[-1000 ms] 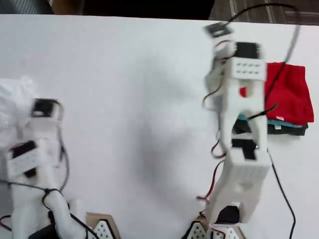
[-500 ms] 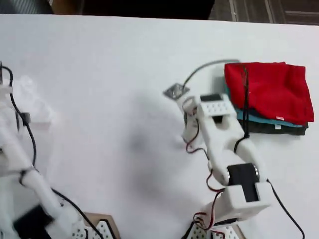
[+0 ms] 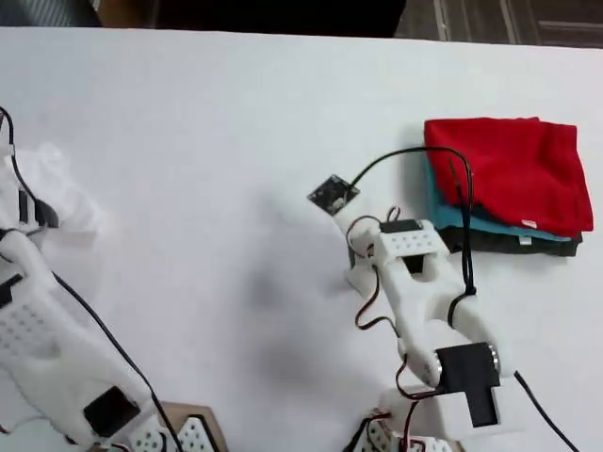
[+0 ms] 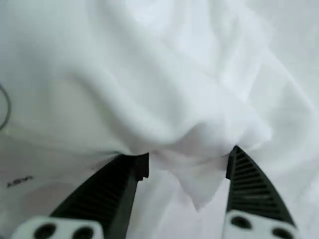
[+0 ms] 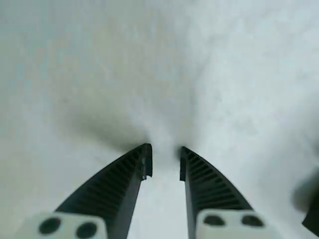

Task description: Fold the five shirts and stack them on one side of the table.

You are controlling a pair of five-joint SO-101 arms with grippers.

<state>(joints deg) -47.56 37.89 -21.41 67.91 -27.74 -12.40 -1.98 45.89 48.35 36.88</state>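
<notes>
A crumpled white shirt (image 3: 55, 184) lies at the table's left edge. My left gripper (image 4: 187, 167) hovers right over the white shirt (image 4: 164, 84), open, with a bunched fold of the cloth lying between its fingertips. At the right side sits a stack of folded shirts, a red shirt (image 3: 509, 169) on top of a teal one (image 3: 452, 218) and a dark one (image 3: 513, 247). My right gripper (image 5: 163, 162) points down at bare table just left of that stack, fingers a narrow gap apart and holding nothing. The right arm (image 3: 424, 292) stretches from the near edge.
The white table (image 3: 217, 122) is bare across its middle and back. The left arm (image 3: 47, 348) fills the near left corner. A black cable (image 3: 405, 155) loops from the right arm past the stack's left edge. Both arm bases stand at the near edge.
The right arm drew back from the red shirt stack and dropped low toward the table's middle. The left arm swung out to the left edge, over the white shirt.
</notes>
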